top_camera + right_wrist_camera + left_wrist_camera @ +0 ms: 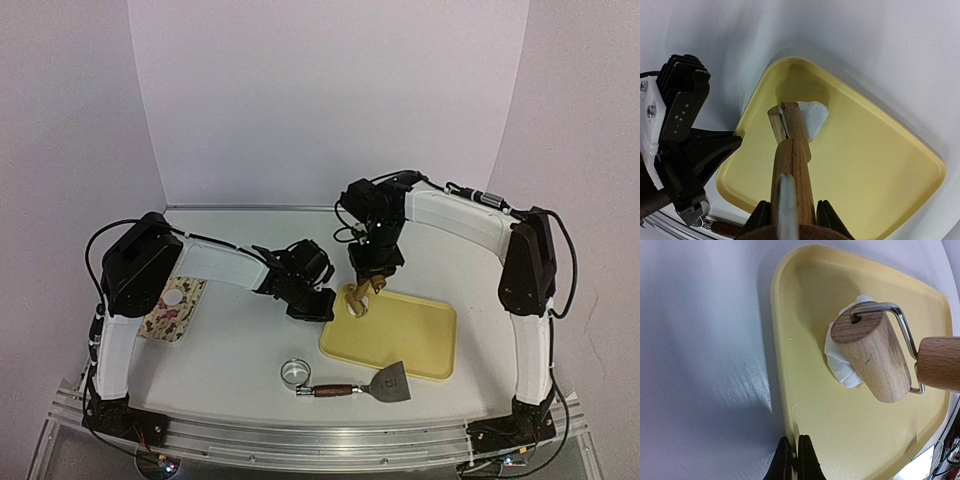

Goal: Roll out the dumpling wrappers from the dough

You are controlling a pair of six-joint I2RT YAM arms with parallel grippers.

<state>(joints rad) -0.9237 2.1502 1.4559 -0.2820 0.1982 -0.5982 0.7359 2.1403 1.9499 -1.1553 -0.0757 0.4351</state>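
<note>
table [240,350]: plain white
tray [420,335]: pale yellow, without pattern
dough [840,367]: white
roller [872,357]: light brown wood with fine grain, silver wire frame
sheet [172,308]: cream, printed with dark red-brown figures
ring cutter [295,373]: shiny silver
scraper [378,385]: grey blade, dark brown handle
left arm [215,262] and right arm [455,215]: white shells, black joints
left claw [796,460] and right claw [792,215]: black

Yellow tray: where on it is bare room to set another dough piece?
Bare: the right part of the yellow tray, from the roller to its right rim. Crowded: its far left corner, where dough lies under the roller and the left tool pinches the rim.
</note>
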